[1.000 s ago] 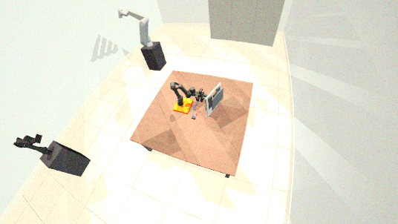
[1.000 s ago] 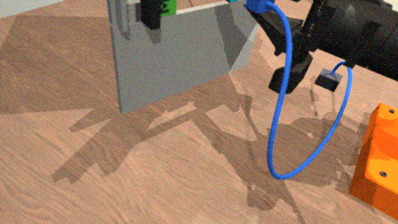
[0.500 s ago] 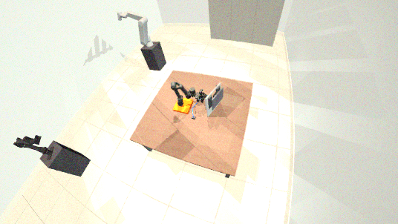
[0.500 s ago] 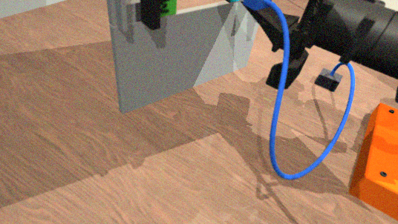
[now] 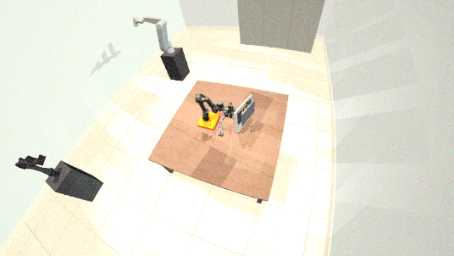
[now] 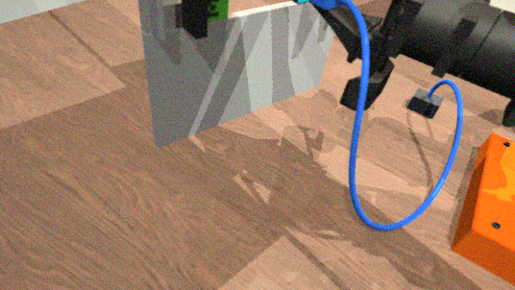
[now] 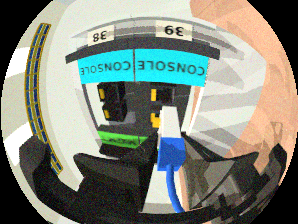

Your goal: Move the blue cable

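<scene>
Looks like the lining-up step: blue plug point(image 6: 331, 4) point(image 7: 171, 152) is pinched by the gripper point(image 5: 232, 111) point(image 6: 323, 7) point(image 7: 168, 136) near the ports point(image 7: 163, 94) by label 39 point(image 7: 173, 30), seating can't be told. Next, tbh, it should be squared up, then pushed home.

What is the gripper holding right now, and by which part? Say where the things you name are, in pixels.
The gripper point(image 7: 168, 136) holds the blue cable's plug point(image 7: 171, 152), apparently by its sides; the exact contact spot is hard to make out.

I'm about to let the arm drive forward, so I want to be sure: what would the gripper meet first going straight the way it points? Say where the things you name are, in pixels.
Probably the upper port in the column labelled 39, met by the blue plug point(image 7: 171, 152) in the gripper point(image 7: 168, 136); depth is unclear.
</scene>
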`<state>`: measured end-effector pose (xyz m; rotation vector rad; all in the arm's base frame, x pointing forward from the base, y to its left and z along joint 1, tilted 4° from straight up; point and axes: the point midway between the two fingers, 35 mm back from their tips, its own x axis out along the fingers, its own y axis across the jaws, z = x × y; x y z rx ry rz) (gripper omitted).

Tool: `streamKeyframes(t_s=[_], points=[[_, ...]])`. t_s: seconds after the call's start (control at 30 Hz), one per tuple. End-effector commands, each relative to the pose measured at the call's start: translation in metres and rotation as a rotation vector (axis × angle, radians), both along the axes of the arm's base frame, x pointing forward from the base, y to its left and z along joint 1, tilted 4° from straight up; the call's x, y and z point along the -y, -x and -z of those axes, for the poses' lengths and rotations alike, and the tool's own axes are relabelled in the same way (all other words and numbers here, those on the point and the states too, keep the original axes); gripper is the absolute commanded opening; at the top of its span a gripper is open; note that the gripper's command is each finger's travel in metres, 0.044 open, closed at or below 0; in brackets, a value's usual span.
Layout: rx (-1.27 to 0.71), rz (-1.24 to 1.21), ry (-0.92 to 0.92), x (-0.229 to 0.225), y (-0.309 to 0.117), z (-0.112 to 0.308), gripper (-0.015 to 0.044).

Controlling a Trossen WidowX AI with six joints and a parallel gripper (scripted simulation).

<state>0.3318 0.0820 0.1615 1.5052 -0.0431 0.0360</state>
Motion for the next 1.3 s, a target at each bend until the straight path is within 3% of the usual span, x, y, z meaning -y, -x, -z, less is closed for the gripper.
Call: streamKeyframes(t_s=[0.0,1.27], points=[[0.006,-0.005,0.004,0.000,-0.002,-0.002,0.0000],[0.009,-0.005,0.005,0.011,-0.020,-0.003,0.0000]])
